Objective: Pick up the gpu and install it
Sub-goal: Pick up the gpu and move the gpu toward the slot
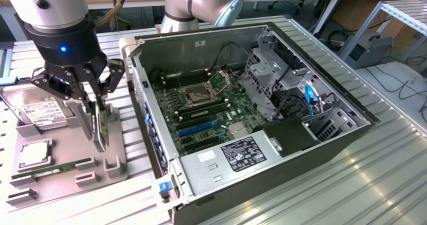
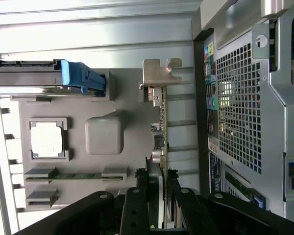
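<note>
Exterior view puts the black, multi-link gripper (image 1: 99,110) toward nine o'clock, hanging from a glossy grey arm over a moulded grey plastic holder tray (image 1: 110,170). Its jaws are clenched on the gpu (image 1: 100,135), a thin, dark, flat card held up above the tray. The card's lower edge is clear of the tray.

In the wrist view the gpu (image 2: 159,127) appears edge-on as a narrow strip, with its bent, silvery metal bracket (image 2: 159,73) at the end far from the gripper (image 2: 159,178). One black finger is pressed on each face of the card.

At about nine o'clock from the gripper in the exterior view lies a boxy silver hard drive (image 1: 40,112) with a white label. Around seven o'clock sit a square metal-capped processor (image 1: 33,155) and a slim green memory stick (image 1: 53,168), each in its own recess.

Toward three o'clock of the gripper, the open computer case (image 1: 267,130) lies on its side on the ribbed aluminium tabletop (image 1: 347,185), showing its green motherboard (image 1: 200,110). The case's perforated steel rear panel (image 2: 240,107) is just beside the tray.
</note>
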`<move>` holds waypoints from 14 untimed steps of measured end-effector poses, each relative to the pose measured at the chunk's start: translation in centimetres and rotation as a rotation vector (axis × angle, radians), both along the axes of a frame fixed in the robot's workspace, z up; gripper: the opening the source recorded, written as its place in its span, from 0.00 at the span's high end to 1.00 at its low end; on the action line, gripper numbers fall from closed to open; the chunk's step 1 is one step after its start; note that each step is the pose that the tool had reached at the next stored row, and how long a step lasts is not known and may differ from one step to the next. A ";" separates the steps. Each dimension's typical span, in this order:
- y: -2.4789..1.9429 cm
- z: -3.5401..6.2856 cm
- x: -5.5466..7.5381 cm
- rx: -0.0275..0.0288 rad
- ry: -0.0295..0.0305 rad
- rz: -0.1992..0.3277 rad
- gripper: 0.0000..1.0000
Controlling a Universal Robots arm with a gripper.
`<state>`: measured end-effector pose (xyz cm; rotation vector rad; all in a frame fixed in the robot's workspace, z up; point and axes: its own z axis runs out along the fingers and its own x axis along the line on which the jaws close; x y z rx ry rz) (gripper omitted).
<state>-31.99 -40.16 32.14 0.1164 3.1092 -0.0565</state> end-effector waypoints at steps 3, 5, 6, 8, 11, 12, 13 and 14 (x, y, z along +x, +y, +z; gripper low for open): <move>0.00 0.32 0.0 -0.0001 0.0001 0.000 0.73; 0.01 0.50 0.0 -0.0001 0.0001 0.000 0.73; 0.01 0.58 0.0 -0.0001 0.0001 0.000 0.73; 0.01 0.74 0.0 -0.0002 0.0002 0.000 0.73; 0.01 0.98 0.0 0.0000 0.0001 0.000 0.73; 0.01 1.08 0.0 -0.0001 0.0001 0.000 0.73; 0.02 1.16 0.0 -0.0001 0.0001 0.000 0.73; 0.02 1.25 0.0 -0.0001 0.0001 0.000 0.73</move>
